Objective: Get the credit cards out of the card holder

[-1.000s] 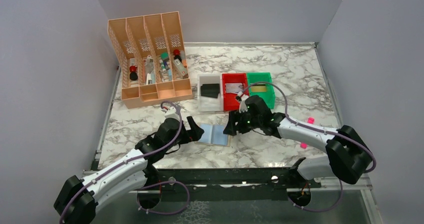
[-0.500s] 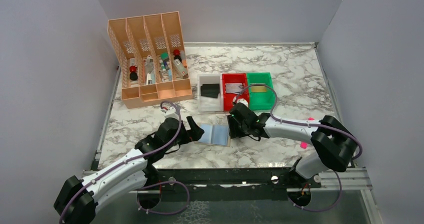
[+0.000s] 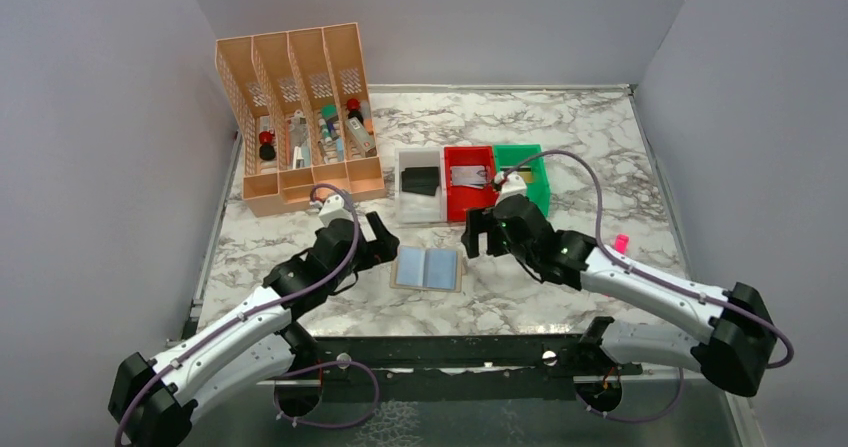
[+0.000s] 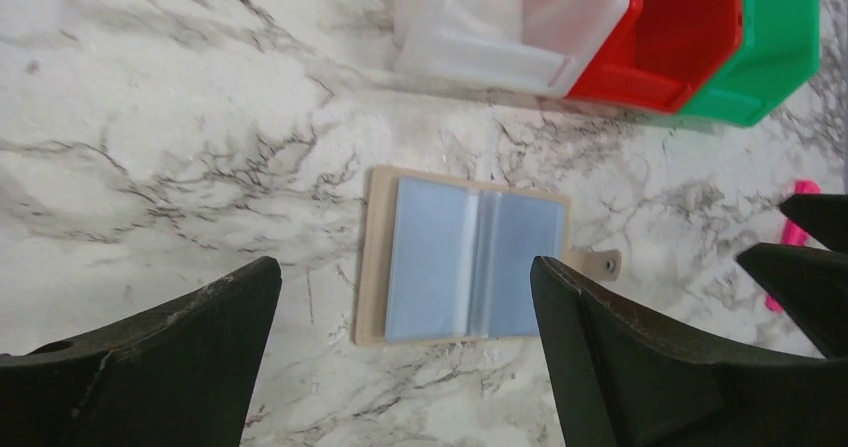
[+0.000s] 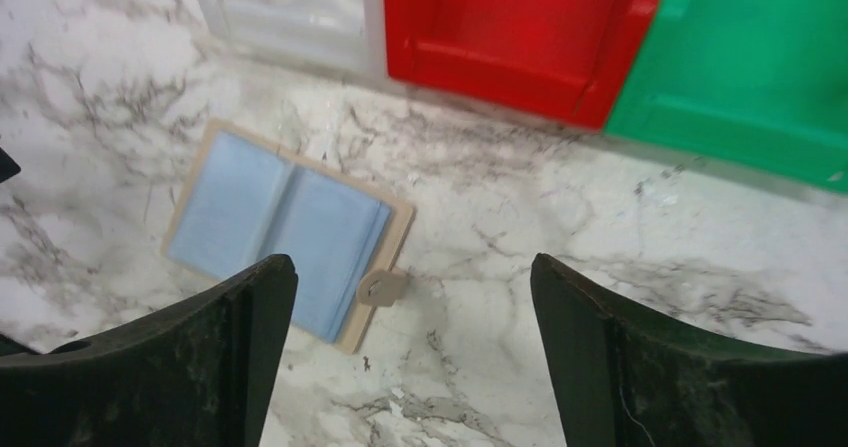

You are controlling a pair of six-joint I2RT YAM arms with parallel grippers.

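The card holder (image 3: 428,268) lies open and flat on the marble, tan edge and tab showing, pale blue lining up; no card shows in its pockets. It also appears in the left wrist view (image 4: 470,257) and the right wrist view (image 5: 285,232). A black credit card (image 3: 420,180) lies in the white bin, a silvery one (image 3: 467,175) in the red bin. My left gripper (image 3: 382,239) (image 4: 405,265) hangs open just left of the holder. The right gripper (image 3: 478,233) (image 5: 413,265) is open above and to the right of it. Neither touches it.
Three bins stand in a row behind the holder: white (image 3: 420,213), red (image 3: 468,208), green (image 3: 520,151). A tall orange desk organiser (image 3: 300,117) fills the back left. A pink marker-like stick (image 3: 621,241) lies to the right, beside my right arm.
The right gripper has left the holder's right edge, pulled back toward the bins and opened wide. The left gripper has drawn back off the holder's left edge. The holder now lies uncovered.
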